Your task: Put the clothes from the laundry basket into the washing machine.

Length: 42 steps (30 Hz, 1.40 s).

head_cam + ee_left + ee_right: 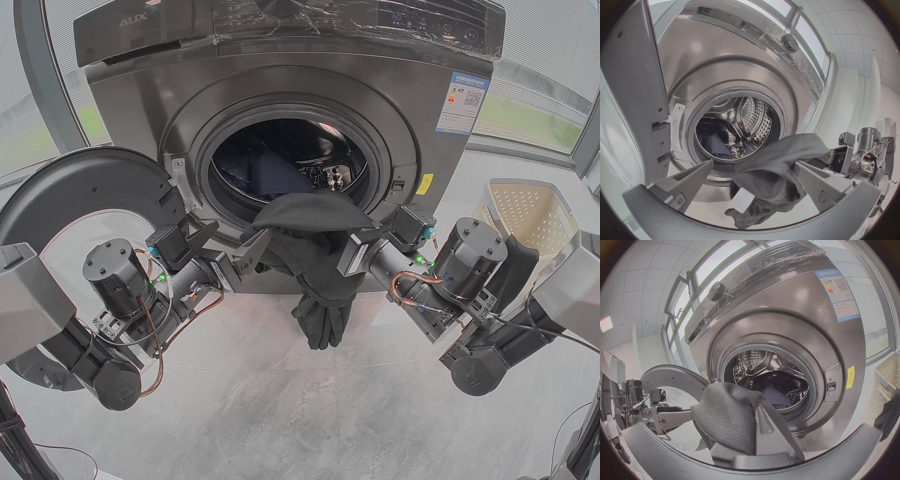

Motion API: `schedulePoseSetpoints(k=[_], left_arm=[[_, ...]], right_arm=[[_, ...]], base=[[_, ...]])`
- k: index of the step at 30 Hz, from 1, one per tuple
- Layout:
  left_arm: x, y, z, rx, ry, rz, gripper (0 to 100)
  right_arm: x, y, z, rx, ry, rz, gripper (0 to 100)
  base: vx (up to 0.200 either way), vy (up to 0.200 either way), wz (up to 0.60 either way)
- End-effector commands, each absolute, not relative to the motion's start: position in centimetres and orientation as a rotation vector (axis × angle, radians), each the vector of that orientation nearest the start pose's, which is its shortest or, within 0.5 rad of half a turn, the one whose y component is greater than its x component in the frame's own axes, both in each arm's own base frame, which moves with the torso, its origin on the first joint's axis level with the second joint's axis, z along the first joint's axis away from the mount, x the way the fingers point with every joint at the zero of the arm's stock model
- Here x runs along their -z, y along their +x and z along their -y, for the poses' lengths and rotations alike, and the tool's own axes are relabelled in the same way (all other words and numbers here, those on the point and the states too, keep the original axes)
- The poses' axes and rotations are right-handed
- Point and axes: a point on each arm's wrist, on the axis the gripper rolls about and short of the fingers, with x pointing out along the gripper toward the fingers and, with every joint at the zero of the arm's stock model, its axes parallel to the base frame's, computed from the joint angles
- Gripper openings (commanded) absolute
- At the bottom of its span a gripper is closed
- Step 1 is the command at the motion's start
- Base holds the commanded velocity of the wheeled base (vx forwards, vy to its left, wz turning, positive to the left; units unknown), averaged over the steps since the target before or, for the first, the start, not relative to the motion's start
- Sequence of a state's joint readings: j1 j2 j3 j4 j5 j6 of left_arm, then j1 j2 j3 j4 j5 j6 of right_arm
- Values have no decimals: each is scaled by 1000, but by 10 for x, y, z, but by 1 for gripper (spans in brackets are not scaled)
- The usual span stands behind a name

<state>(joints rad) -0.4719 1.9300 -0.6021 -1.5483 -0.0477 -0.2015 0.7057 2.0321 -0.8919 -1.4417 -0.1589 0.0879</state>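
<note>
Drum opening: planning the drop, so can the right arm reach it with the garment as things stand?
Probably yes: the door is swung wide, nothing blocks the drum opening, and the right gripper holds the black garment just before its lower rim.

A grey steel front-loading washing machine (294, 81) stands ahead, with its round glass door (75, 206) open to its left and a beige perforated plastic laundry basket (531, 212) to its right. A black fabric garment (315, 250) hangs before the drum mouth, between the left gripper (234, 244) and the right gripper (357, 247).

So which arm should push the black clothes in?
Right. The right jaws are shut on the black garment draped over the washing machine opening; the left jaws stand open, gripping nothing.
</note>
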Motion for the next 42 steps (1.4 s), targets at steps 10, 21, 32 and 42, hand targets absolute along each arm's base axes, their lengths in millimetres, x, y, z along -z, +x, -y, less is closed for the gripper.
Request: schedulePoseSetpoints(k=[10, 21, 32, 42], left_arm=[[-128, 293, 145, 518, -220, 88, 100], [-88, 302, 145, 491, -193, -36, 100], [-55, 306, 153, 513, -174, -133, 100], [-50, 318, 168, 578, -180, -114, 100]], right_arm=[[-182, 290, -226, -521, 220, 284, 0], [-195, 286, -224, -526, 235, 317, 0], [-202, 281, -226, -535, 243, 328, 0], [-201, 279, -229, -540, 245, 327, 0]], base=[[0, 0, 0], [0, 0, 0], [0, 0, 0], [0, 0, 0]])
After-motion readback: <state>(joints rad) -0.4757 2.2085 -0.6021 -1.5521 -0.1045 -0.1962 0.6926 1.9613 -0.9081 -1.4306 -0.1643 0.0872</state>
